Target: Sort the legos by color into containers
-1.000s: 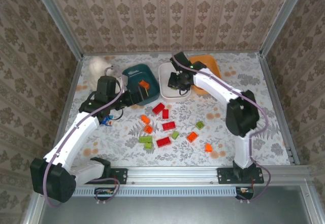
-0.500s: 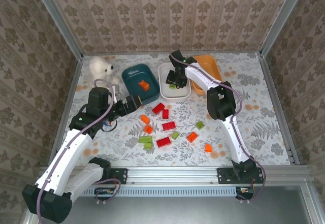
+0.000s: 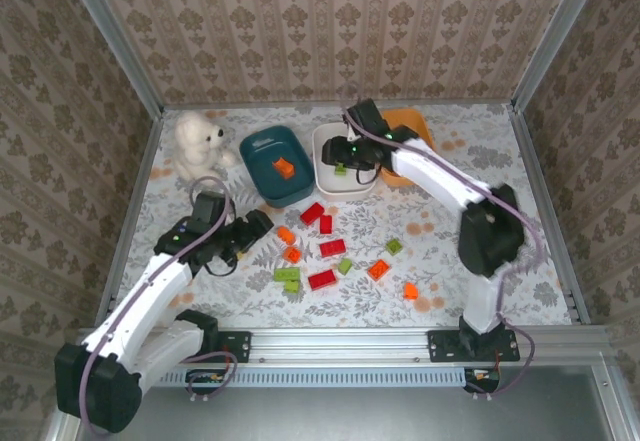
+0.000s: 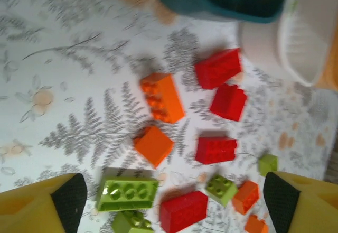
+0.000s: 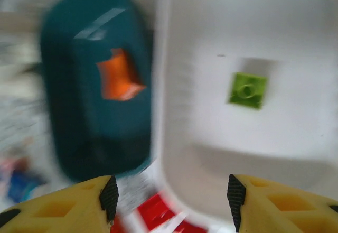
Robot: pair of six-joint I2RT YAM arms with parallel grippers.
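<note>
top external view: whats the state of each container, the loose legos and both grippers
teal container, holds one orange lego
white container, holds one green lego
orange container, partly hidden by the right arm, contents unclear
loose legos, scattered on the table, unsorted
left gripper, open, empty, above the loose legos
right gripper, open, empty, above the white container

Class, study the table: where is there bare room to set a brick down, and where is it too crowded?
Widest free patch: the table between the orange container and the right rail. A bare strip runs between the loose legos and the near rail. Crowded: the brick-strewn middle, and the far row, where bear, teal container and white container stand close.
</note>
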